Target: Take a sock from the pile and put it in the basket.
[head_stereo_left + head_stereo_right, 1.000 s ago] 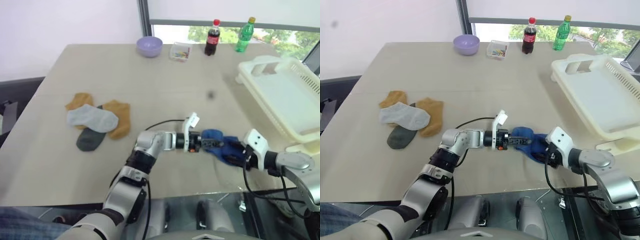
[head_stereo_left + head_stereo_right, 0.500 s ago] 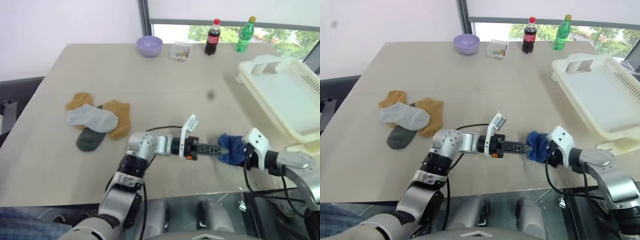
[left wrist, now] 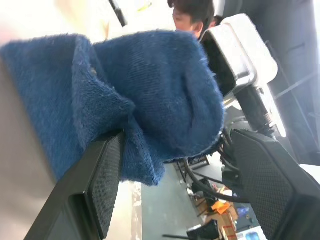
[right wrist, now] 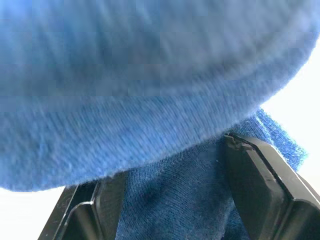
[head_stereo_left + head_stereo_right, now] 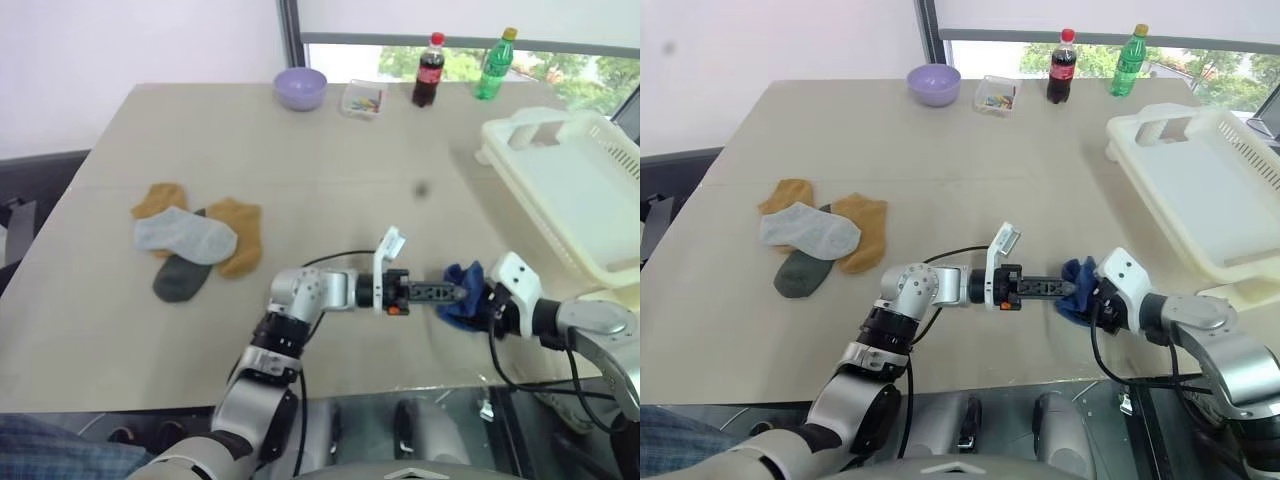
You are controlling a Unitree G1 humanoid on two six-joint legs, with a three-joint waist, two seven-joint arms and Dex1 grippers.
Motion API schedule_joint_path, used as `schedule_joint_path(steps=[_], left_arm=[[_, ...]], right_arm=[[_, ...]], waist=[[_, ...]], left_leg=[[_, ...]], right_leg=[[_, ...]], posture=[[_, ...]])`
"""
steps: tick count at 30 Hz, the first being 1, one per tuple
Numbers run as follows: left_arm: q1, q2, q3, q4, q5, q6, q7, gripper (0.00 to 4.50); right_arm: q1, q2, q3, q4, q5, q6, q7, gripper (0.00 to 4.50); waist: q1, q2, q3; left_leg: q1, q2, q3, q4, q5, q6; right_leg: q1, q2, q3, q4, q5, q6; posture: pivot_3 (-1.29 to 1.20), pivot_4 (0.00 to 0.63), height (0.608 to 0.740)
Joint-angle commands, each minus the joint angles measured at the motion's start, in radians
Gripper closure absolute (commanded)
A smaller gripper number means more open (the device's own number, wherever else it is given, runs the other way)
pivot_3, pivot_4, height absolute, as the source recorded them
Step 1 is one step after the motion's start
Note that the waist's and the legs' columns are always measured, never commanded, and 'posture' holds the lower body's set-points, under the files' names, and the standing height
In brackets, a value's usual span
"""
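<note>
The royal-blue sock [image 5: 461, 292] is bunched into a wad just above the table's near edge, with my right gripper [image 5: 478, 306] part open around it. In the right wrist view the sock [image 4: 150, 100] fills the space between the fingers [image 4: 265, 190]. My left gripper [image 5: 447, 292] points level toward the sock, open, its tips at the fabric's edge. The left wrist view has the sock [image 3: 150, 95] just past the spread fingers [image 3: 95, 190]. The pile [image 5: 195, 245] of orange, light grey and dark socks lies at the left. The cream basket [image 5: 520, 132] stands at the far right.
A lilac bowl [image 5: 301, 87], a small clear box [image 5: 363, 100], a cola bottle [image 5: 429, 70] and a green bottle [image 5: 493, 65] line the table's far edge. Bare tabletop lies between the pile and the basket. A person shows in the background of the left wrist view.
The sock went from spread flat between both grippers to a wad at the right gripper. My left gripper rose a little, its tips still at the sock.
</note>
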Motion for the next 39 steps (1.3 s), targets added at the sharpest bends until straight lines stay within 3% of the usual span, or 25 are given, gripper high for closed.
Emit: schedule_joint_path(steps=[1, 14, 23, 33, 39], left_arm=[[-0.008, -0.017, -0.012, -0.032, -0.031, -0.029, -0.060, 0.87], [-0.007, -0.037, -0.031, 0.000, -0.020, -0.052, -0.090, 0.87], [-0.031, -0.058, -0.050, 0.055, 0.002, -0.090, -0.110, 0.87], [-0.049, -0.072, -0.054, 0.098, 0.022, -0.126, -0.130, 0.87], [-0.063, -0.088, -0.050, 0.119, 0.032, -0.148, -0.134, 0.87]], right_arm=[[0.013, -0.015, -0.040, -0.056, 0.018, 0.011, -0.006, 1.40], [0.116, -0.055, -0.260, -0.258, 0.159, 0.154, -0.029, 1.40], [0.188, -0.064, -0.408, -0.293, 0.243, 0.200, -0.033, 1.40], [0.219, -0.029, -0.350, -0.330, 0.325, 0.202, -0.045, 1.40], [0.267, -0.022, -0.407, -0.313, 0.364, 0.194, -0.045, 1.40]], waist=[[0.000, 0.000, 0.000], [0.006, 0.002, 0.001], [0.018, 0.002, 0.001], [0.019, 0.002, 0.001], [0.021, 0.002, 0.001]], left_leg=[[0.000, 0.000, 0.000, 0.000, 0.000, 0.000], [-0.003, 0.000, -0.001, 0.001, 0.000, 0.000], [-0.003, 0.000, -0.001, 0.002, 0.000, 0.001], [-0.003, 0.000, -0.001, 0.002, 0.000, 0.001], [-0.003, 0.000, -0.001, 0.003, 0.000, 0.001]], right_leg=[[0.000, 0.000, 0.000, 0.000, 0.000, 0.000], [-0.001, 0.000, -0.001, 0.000, 0.000, 0.000], [-0.001, 0.000, -0.002, 0.000, 0.000, 0.000], [-0.001, 0.000, -0.002, 0.000, 0.000, 0.000], [-0.001, 0.000, -0.002, 0.000, 0.000, 0.000]], posture=[[0.00, 0.150, 0.737], [0.00, 0.150, 0.737], [0.00, 0.150, 0.737], [0.00, 0.150, 0.737], [0.00, 0.150, 0.737]])
